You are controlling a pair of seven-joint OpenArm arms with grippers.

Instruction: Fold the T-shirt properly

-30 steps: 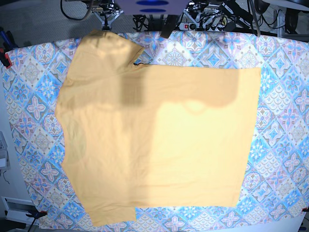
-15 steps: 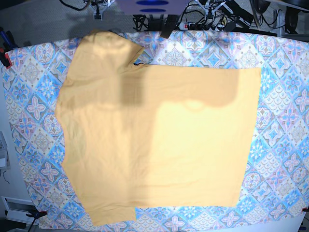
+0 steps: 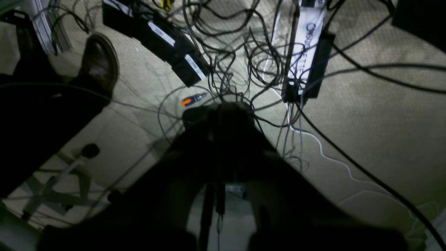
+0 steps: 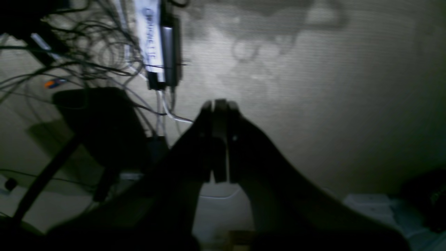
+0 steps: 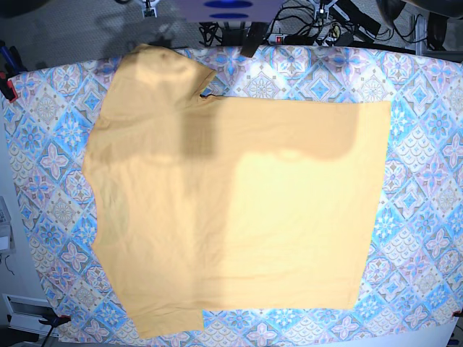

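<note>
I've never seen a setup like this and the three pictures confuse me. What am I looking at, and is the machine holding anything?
It is a two-armed robot meant to fold laundry. One camera looks down on the table: a pale yellow-orange T-shirt lies partly folded on a tile-patterned cloth. The two dark pictures come from cameras on the robot's wrists, now pointing at the carpeted floor and its cables. Each shows its own gripper: left gripper and right gripper, fingers shut and empty. Neither arm is over the shirt.
</note>
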